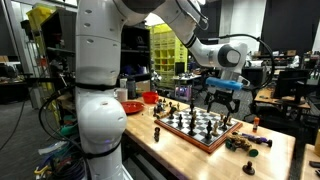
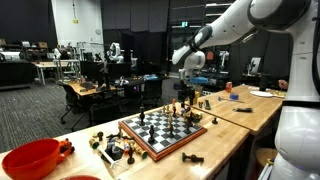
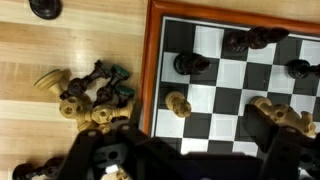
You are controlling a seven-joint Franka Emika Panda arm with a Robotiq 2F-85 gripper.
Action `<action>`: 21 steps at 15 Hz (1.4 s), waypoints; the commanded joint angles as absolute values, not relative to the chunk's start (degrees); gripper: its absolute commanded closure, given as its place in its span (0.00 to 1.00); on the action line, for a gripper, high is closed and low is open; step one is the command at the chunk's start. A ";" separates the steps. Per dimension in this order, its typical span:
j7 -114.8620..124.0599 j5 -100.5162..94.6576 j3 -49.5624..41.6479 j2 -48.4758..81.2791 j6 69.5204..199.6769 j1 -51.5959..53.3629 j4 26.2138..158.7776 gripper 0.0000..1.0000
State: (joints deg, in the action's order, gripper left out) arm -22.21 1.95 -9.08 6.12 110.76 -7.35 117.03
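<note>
A chessboard [image 1: 200, 126] with a brown frame lies on the wooden table and shows in both exterior views [image 2: 160, 132]. My gripper [image 1: 222, 100] hangs above the board's far end [image 2: 185, 96]. In the wrist view its dark fingers stand wide apart at the bottom of the picture, open and empty [image 3: 195, 150]. A light piece [image 3: 178, 104] stands on the board just ahead of the fingers. More light pieces [image 3: 280, 115] are close to the right finger. Dark pieces [image 3: 190, 65] stand farther up the board.
A heap of captured pieces [image 3: 95, 100] lies on the table beside the board, also visible in both exterior views [image 1: 245, 141] [image 2: 110, 148]. A red bowl [image 1: 151, 98] [image 2: 35, 158] sits on the table. One dark piece [image 2: 192, 158] lies near the table's edge.
</note>
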 commanded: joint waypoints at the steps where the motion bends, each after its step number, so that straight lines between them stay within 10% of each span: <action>1: -22.96 3.01 -8.27 6.98 110.40 -8.30 116.49 0.00; 21: -22.24 2.58 -7.68 11.58 109.92 -8.64 114.21 0.00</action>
State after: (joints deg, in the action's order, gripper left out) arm -22.16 1.95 -8.65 11.09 110.76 -7.44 115.53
